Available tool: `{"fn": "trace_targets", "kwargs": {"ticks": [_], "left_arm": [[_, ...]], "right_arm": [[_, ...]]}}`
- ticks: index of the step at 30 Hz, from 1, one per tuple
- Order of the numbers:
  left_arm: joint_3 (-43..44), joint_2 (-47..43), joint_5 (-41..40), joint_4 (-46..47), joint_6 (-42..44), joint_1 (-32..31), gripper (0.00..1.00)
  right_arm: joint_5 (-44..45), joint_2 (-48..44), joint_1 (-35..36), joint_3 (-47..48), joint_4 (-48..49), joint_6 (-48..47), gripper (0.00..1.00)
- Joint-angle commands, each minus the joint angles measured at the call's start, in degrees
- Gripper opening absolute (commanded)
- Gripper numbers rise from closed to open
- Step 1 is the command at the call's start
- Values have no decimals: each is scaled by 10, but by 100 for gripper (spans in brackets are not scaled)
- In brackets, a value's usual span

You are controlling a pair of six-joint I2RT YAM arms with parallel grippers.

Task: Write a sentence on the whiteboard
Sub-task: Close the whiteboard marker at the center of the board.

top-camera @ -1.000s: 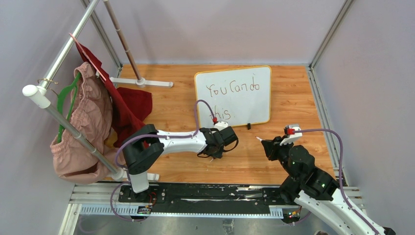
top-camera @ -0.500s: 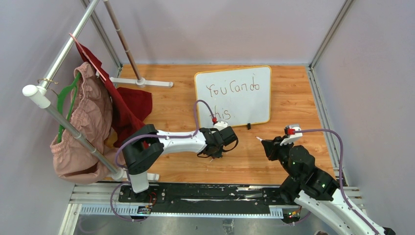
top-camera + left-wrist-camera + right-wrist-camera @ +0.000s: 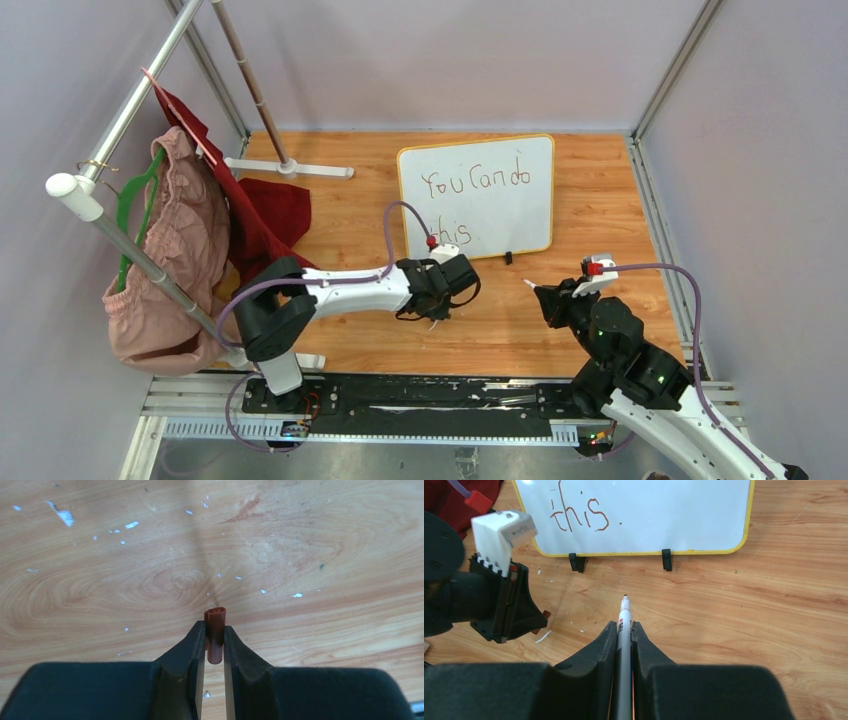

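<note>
- Marker [image 3: 624, 611] sat clamped between the narrow jaws of the right gripper [image 3: 624, 626]; its dark tip was bare and pointed far, toward the board, but hung over the wooden table [image 3: 560, 330], well apart from the writing surface
- the left gripper [image 3: 215, 630] was pinched narrow on a small reddish-brown cap [image 3: 215, 617], low over bare wood, just near of the board's near-left corner
- the whiteboard [image 3: 520, 215] stood at the far middle of the table, with its two black clip feet [image 3: 666, 560] along its near edge; the sentence [image 3: 475, 182] ran across it in two lines, "You Can do" above "this", with a dot after the last word
- the writing looked finished, so the step in hand was judged to be capping the marker
- the next move called for bringing the two grippers together across the gap between them, lining the tip up with the cap's mouth and pressing straight in; which end of the cap was open could not be told
</note>
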Motion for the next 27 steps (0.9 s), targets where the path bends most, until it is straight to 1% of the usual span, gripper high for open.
{"fn": "trace_targets", "kwargs": {"ticks": [1,3,7,12,15,21,24,27], "left_arm": [[-1,-75,-9,-5,0,12,0],[-1,-117,-4,-2,3,16,0],[-10,-234,14,41,27,30,0],[-18,-347,62,136,69,66,0],[-22,-396,79,201,84,78,0],[3,-441,106,288,104,90,0],[21,-455,107,313,112,91,0],[23,-476,111,371,131,91,0]], "right_arm": [[7,-9,6,-2,4,3,0],[5,-10,6,0,2,2,0],[-1,-10,6,9,5,-6,0],[-10,5,6,27,56,-45,0],[-18,38,6,46,122,-73,0],[-48,164,17,115,285,-139,0],[-22,213,56,153,379,-204,0],[3,252,104,184,475,-282,0]]}}
